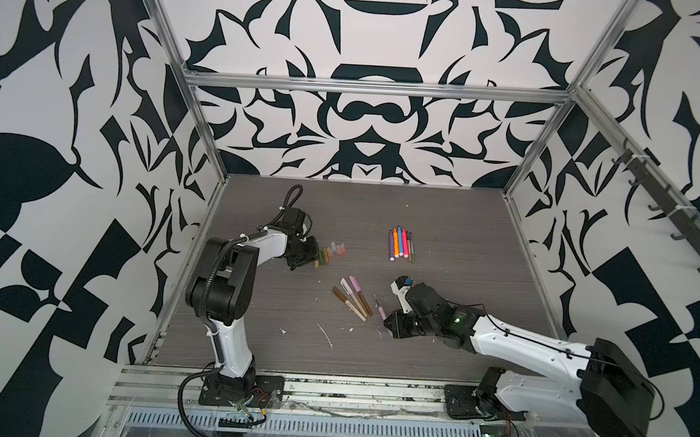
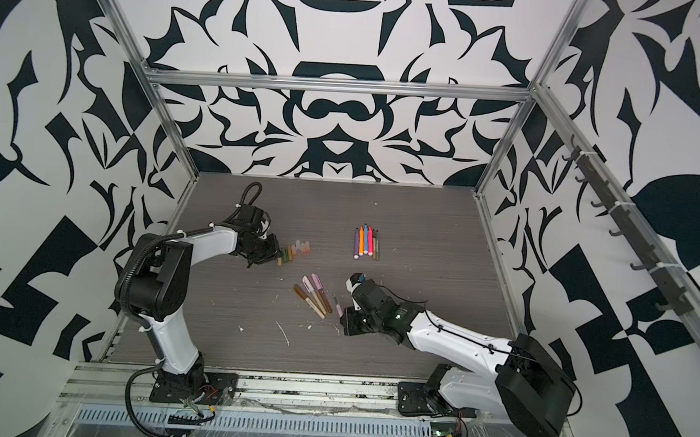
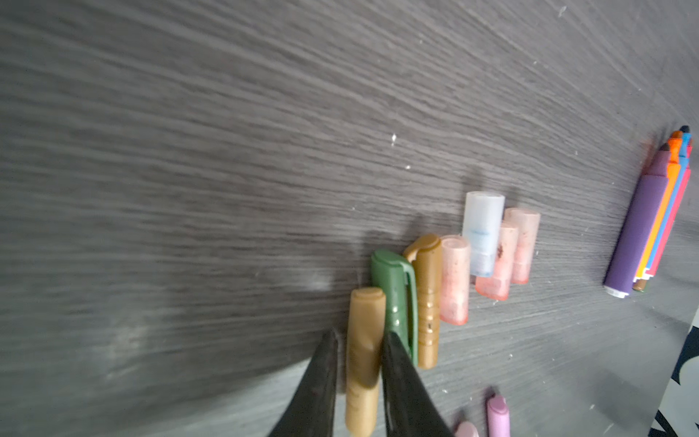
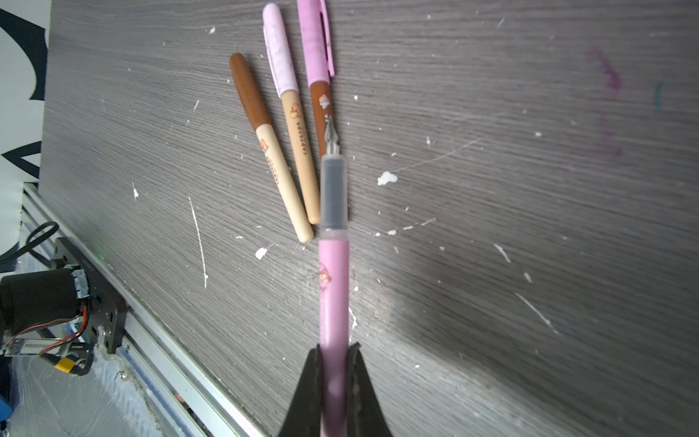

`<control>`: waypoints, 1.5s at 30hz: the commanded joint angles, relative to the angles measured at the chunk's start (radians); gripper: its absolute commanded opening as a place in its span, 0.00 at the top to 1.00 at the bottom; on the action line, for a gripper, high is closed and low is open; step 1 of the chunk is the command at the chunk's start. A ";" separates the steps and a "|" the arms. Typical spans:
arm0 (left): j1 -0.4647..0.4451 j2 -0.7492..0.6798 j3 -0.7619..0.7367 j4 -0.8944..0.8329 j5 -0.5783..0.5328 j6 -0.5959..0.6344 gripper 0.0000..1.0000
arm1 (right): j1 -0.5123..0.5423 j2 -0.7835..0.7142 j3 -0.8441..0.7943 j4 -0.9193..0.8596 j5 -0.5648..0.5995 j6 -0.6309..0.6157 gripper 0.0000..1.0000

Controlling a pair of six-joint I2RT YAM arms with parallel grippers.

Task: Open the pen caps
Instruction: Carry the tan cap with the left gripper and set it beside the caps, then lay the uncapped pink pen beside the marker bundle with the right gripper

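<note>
**Loose cap at left, uncapped pen held at right.**
The left gripper [image 3: 361, 333] straddles the tan cap [image 3: 366, 310] ending the cap row [image 1: 329, 252], jaws slightly parted. Three capped pens [image 1: 352, 296] lie in the middle, uncapped pens [image 1: 400, 245] behind. The right gripper [image 4: 334, 352] is clamped on the pink pen [image 4: 333, 287], nib bare. Pens look light, stiff and slick: hold barrel and cap, never the nib.

our left arm [image 1: 228, 337] rises from the front rail [image 1: 350, 388], elbow bent, reaching away from it; the left gripper [image 3: 361, 333] stands slightly parted astride a tan cap [image 3: 365, 310]. our right arm [image 1: 532, 347] stretches low from that rail, right gripper [image 4: 333, 352] clamped on a pink pen [image 4: 333, 287].
</note>
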 commanded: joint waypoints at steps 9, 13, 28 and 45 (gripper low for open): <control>0.004 -0.005 -0.015 0.021 0.046 -0.028 0.74 | -0.005 -0.025 0.035 -0.012 0.017 -0.005 1.00; 0.005 0.000 -0.017 0.030 0.051 -0.033 0.74 | -0.004 -0.025 0.033 -0.013 0.018 -0.003 1.00; 0.006 -0.041 -0.032 0.033 0.081 -0.054 0.73 | -0.010 -0.033 0.035 -0.033 0.038 -0.015 1.00; 0.016 -0.597 -0.059 -0.167 0.167 -0.086 0.68 | -0.601 0.086 0.257 -0.036 -0.276 -0.179 1.00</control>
